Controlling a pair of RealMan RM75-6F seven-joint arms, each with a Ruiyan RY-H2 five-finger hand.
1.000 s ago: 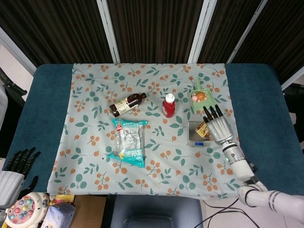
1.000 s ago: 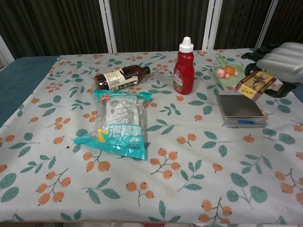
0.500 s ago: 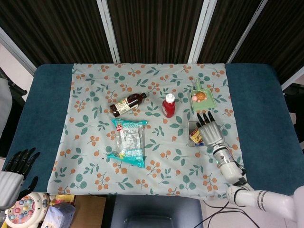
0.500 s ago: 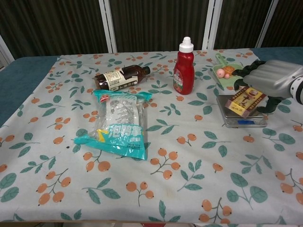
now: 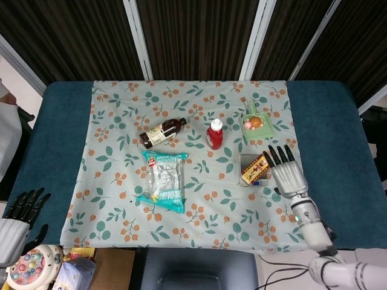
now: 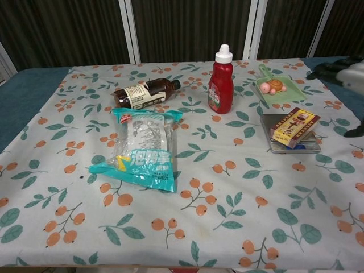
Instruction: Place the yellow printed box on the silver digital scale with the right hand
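The yellow printed box (image 5: 254, 168) (image 6: 294, 127) lies flat and askew on the silver digital scale (image 5: 243, 179) (image 6: 274, 147), overhanging its back right. My right hand (image 5: 286, 176) hovers just right of the scale, fingers spread and empty, clear of the box; its dark fingers and part of its silver palm show at the right edge of the chest view. My left hand (image 5: 18, 214) hangs off the table's near left corner, fingers spread, holding nothing.
A red ketchup bottle (image 5: 214, 134) (image 6: 220, 81) stands left of the scale. Behind the scale a green dustpan (image 5: 257, 125) (image 6: 279, 88) holds a toy turtle. A brown bottle (image 5: 162, 132) lies on its side and a teal snack bag (image 5: 163, 182) lies mid-cloth.
My right hand lowered the box onto the scale, let go of it and drew back to the right. The box now rests on the scale by itself.
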